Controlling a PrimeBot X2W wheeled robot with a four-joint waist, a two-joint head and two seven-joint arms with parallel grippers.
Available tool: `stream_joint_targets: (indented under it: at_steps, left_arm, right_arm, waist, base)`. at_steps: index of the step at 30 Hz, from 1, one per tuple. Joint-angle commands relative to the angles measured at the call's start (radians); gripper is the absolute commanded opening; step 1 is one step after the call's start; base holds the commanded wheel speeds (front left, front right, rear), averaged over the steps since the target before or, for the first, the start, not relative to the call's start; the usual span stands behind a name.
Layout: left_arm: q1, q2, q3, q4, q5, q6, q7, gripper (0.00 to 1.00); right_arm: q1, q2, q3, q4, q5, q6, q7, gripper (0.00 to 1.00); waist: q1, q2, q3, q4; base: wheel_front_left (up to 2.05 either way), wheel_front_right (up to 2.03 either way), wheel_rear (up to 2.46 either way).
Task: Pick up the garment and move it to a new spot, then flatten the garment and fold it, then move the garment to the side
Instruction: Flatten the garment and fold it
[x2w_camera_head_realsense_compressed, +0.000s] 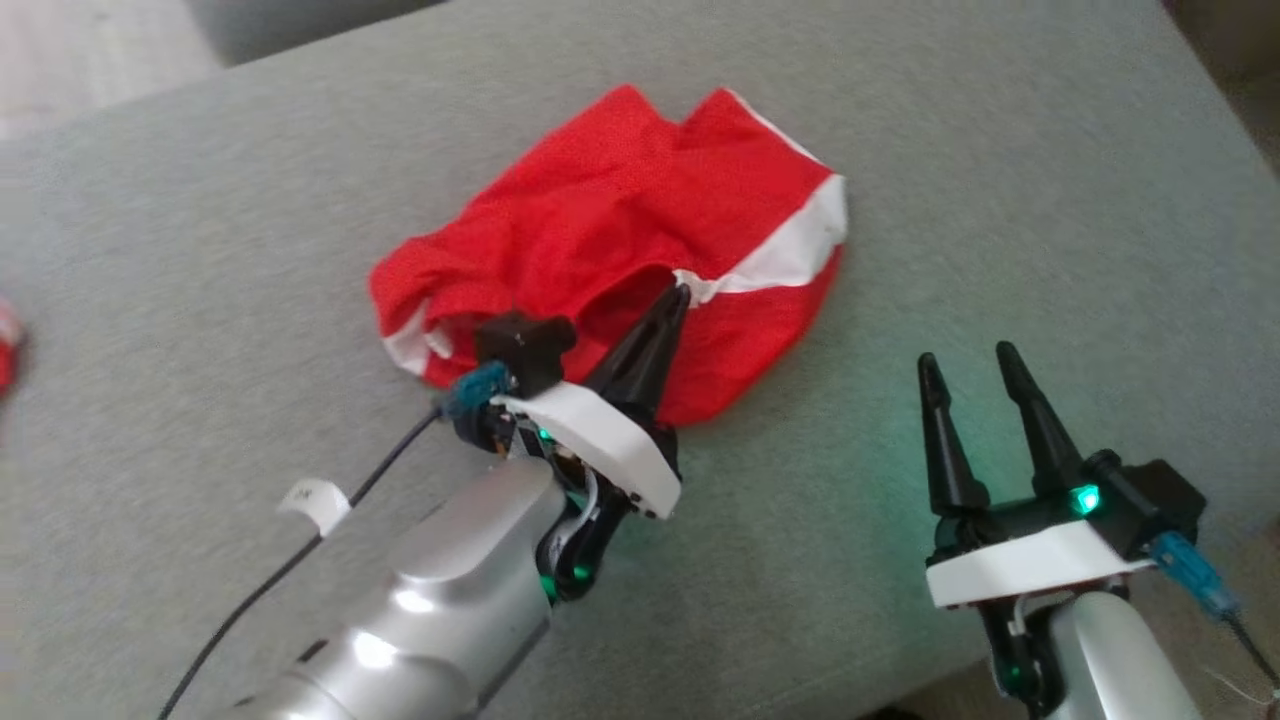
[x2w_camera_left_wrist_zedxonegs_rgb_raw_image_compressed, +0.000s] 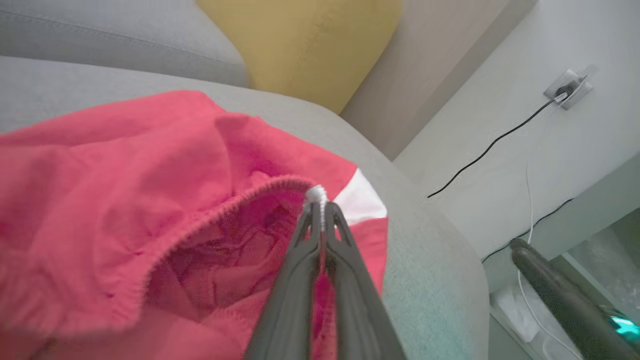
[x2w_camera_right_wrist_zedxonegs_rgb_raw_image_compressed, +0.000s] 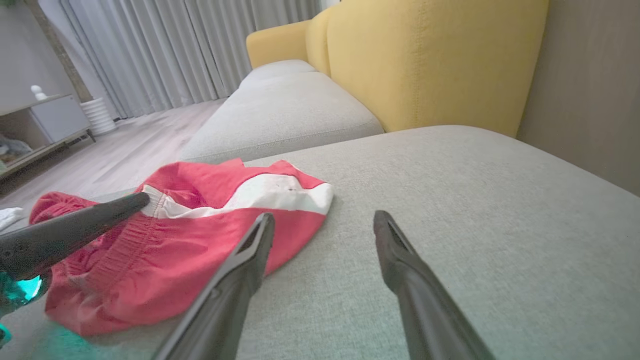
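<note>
The garment (x2w_camera_head_realsense_compressed: 610, 230) is a pair of red shorts with white side stripes, lying crumpled on the grey cushion (x2w_camera_head_realsense_compressed: 1000, 200). My left gripper (x2w_camera_head_realsense_compressed: 681, 292) is shut on the garment's waistband where red meets white; in the left wrist view its fingertips (x2w_camera_left_wrist_zedxonegs_rgb_raw_image_compressed: 316, 200) pinch the gathered hem of the garment (x2w_camera_left_wrist_zedxonegs_rgb_raw_image_compressed: 125, 190). My right gripper (x2w_camera_head_realsense_compressed: 965, 360) stands open above bare cushion, to the right of the garment and apart from it. The right wrist view has the right gripper (x2w_camera_right_wrist_zedxonegs_rgb_raw_image_compressed: 324, 220) open beside the garment (x2w_camera_right_wrist_zedxonegs_rgb_raw_image_compressed: 200, 235), with the left gripper's fingers (x2w_camera_right_wrist_zedxonegs_rgb_raw_image_compressed: 75, 230) at the waistband.
A yellow backrest (x2w_camera_right_wrist_zedxonegs_rgb_raw_image_compressed: 430, 60) rises behind the grey cushion. The cushion's edge drops away at the right (x2w_camera_head_realsense_compressed: 1230, 110). A black cable (x2w_camera_left_wrist_zedxonegs_rgb_raw_image_compressed: 490, 145) runs along the wall to a socket. A red and white object (x2w_camera_head_realsense_compressed: 8, 345) lies at the far left edge.
</note>
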Motion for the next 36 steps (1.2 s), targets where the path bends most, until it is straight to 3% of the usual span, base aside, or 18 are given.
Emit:
stream_joint_targets:
  at_steps: [1,6,11,18,27,36]
  left_arm:
    - [-0.003,0.003,0.027,-0.046,0.008,-0.01,-0.021,0.0]
    - [0.079,0.09,0.075,-0.164,0.037,-0.002,-0.043,0.0]
    - [0.178,0.23,0.157,-0.321,0.083,0.061,-0.046,0.0]
    - [0.26,0.367,0.246,-0.464,0.101,0.091,-0.047,0.0]
    - [0.26,0.43,0.295,-0.486,0.144,0.105,-0.047,0.0]
    - [0.239,0.428,0.313,-0.477,0.161,0.086,-0.047,0.0]
  right_arm:
    - [-0.019,-0.004,0.01,-0.025,-0.006,-0.001,-0.003,1.0]
    - [-0.008,-0.004,-0.022,-0.022,-0.022,-0.001,-0.003,1.0]
    - [-0.002,-0.004,-0.056,-0.014,-0.035,-0.001,-0.003,1.0]
    - [-0.01,-0.004,-0.064,0.015,-0.032,-0.001,-0.003,1.0]
    - [-0.133,-0.022,0.013,0.09,0.077,-0.001,-0.003,1.0]
    - [-0.332,-0.227,0.219,0.198,0.312,-0.001,-0.003,1.0]
  waist:
    - [0.0,0.0,-0.029,0.053]
    - [0.0,0.0,-0.063,0.146]
    - [0.0,0.0,-0.07,0.239]
    - [0.0,0.0,-0.062,0.343]
    - [0.0,0.0,-0.027,0.42]
    - [0.0,0.0,0.013,0.476]
  base:
    - [0.0,0.0,0.0]
    - [0.0,0.0,0.0]
    - [0.0,0.0,0.0]
    - [0.0,0.0,0.0]
    - [0.0,0.0,0.0]
    - [0.0,0.0,0.0]
